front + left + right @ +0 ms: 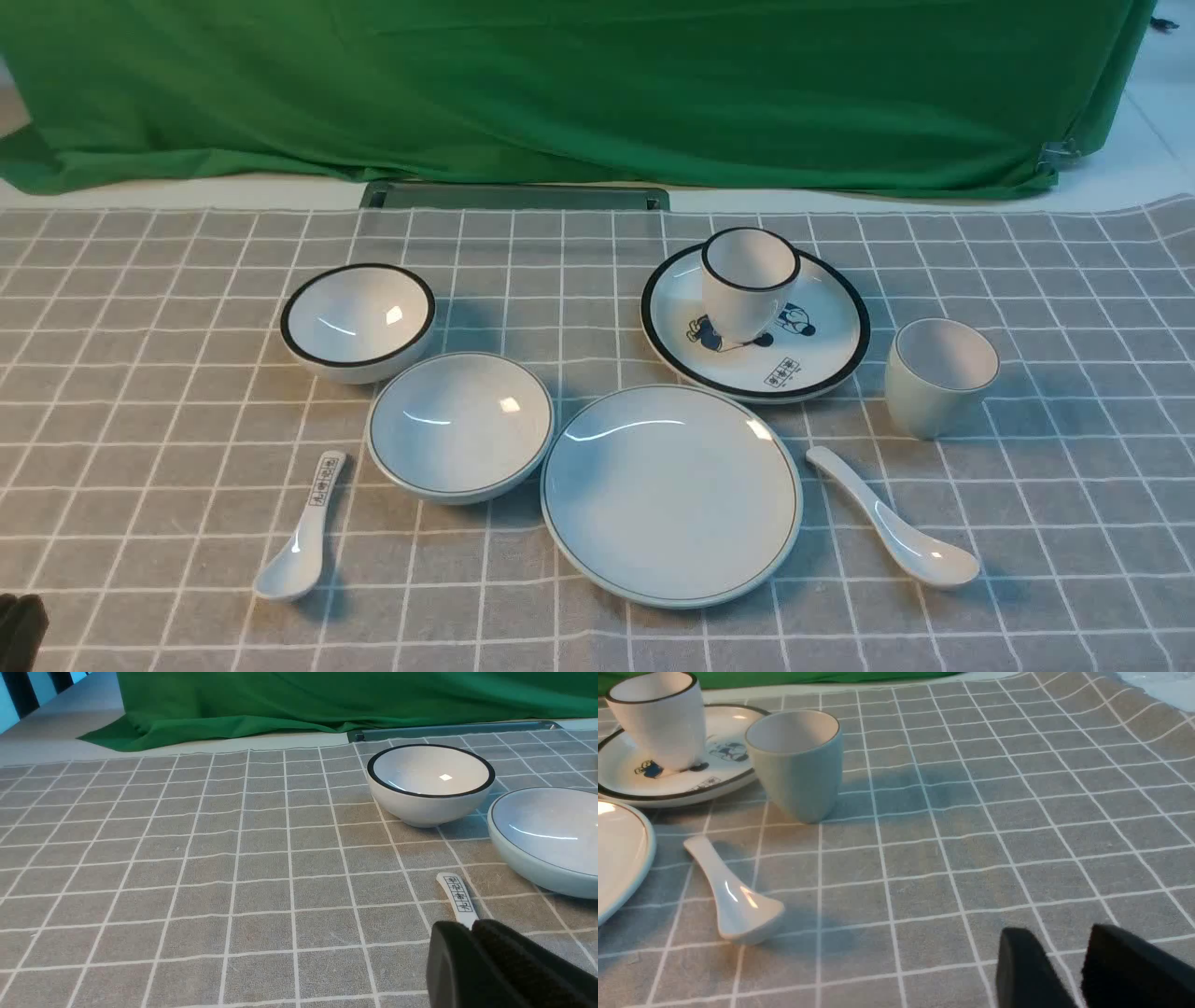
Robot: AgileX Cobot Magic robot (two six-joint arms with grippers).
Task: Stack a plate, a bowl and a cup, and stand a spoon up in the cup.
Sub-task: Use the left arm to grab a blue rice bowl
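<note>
The pale bluish-white shallow bowl (546, 835) sits near the left gripper (472, 927), which is closed tight on nothing (the bowl is cut off at the edge). The plain white ceramic spoon (731, 896) and pale grey-white handleless cup (796, 765) lie well apart from the right gripper (1062, 935), its jaws parted and holding nothing. The large pale round plate (670, 495) rests between bowl and spoon.

plate (670, 495): big, plain, pale bluish-white, thin dark rim line, flat on checked cloth (140, 392), near centre, bare.
bowl (459, 425): same glaze, shallow, upright, empty, just left of plate, rims pretty much meeting.
cup (938, 375): handleless, pale grey-white, upright, empty, off to right and farther back, apart from plate.
spoon (892, 518): plain white ceramic, scoop-up, right of plate, in front of cup, handle pointing back-left.
</note>
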